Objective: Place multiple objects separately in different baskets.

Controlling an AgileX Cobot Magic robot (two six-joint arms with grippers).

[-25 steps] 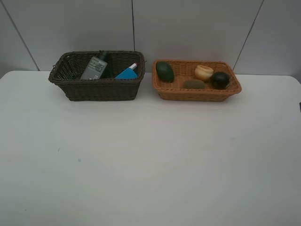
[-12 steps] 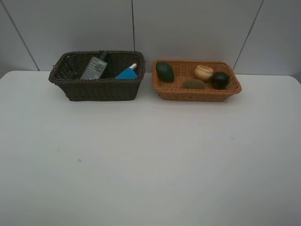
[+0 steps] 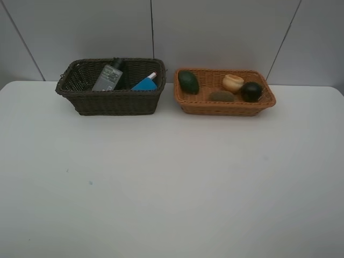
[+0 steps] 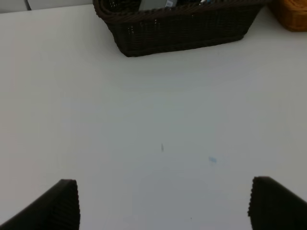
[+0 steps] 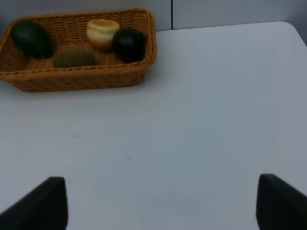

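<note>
The dark brown basket (image 3: 80, 97) stands at the back left and holds a dark green pump bottle (image 3: 110, 76), a blue eraser block (image 3: 144, 85) and a red-ended marker (image 3: 152, 76). To its right, the light orange basket (image 3: 226, 107) holds an avocado, a kiwi (image 3: 221, 96), an orange-yellow fruit (image 3: 233, 82) and a dark mangosteen (image 3: 251, 91). Neither arm shows in the high view. My left gripper (image 4: 165, 203) is open over bare table in front of the dark basket (image 4: 182, 31). My right gripper (image 5: 160, 203) is open, short of the orange basket (image 5: 72, 76).
The white table (image 3: 172, 183) stretches from the baskets to the front edge, with a few small marks (image 3: 90, 183). A grey panelled wall (image 3: 215, 32) rises right behind the baskets.
</note>
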